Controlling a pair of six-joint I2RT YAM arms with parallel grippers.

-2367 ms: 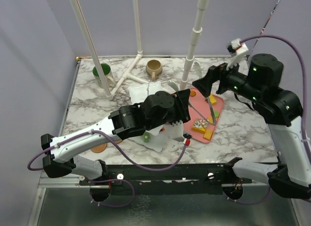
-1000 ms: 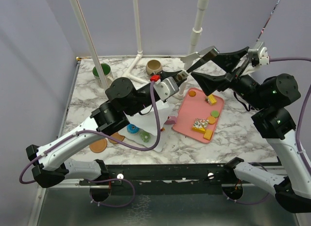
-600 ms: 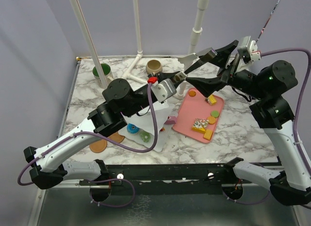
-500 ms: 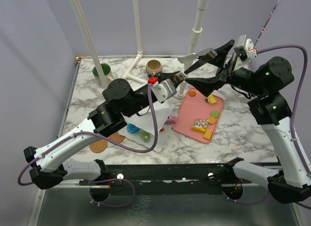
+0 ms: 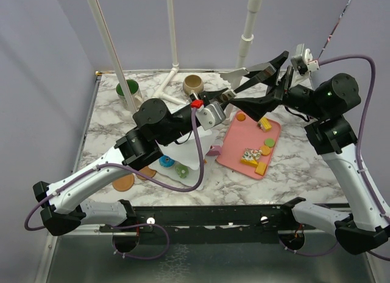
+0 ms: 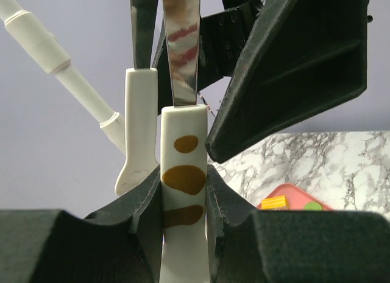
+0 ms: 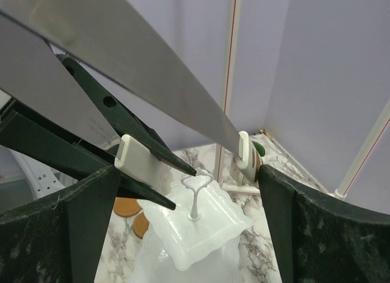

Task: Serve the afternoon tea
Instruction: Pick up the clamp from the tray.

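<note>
Left pincer [image 6: 184, 192] grasps white-tipped metal tongs [image 6: 183, 167] above the far end of the flat pink rectangular tray [image 5: 242, 154]. Right pincer [image 7: 189, 173], spread wide, flanks their blades. White three-tier stand [image 7: 207, 228] sits just left of tray.

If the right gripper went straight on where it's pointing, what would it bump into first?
Most likely the metal tongs: their arms cross inside the open right gripper, and the left gripper holds them. Depth is hard to judge.

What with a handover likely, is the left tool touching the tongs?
Touching: left wrist view shows the left tool clamping the tongs on both sides.
</note>
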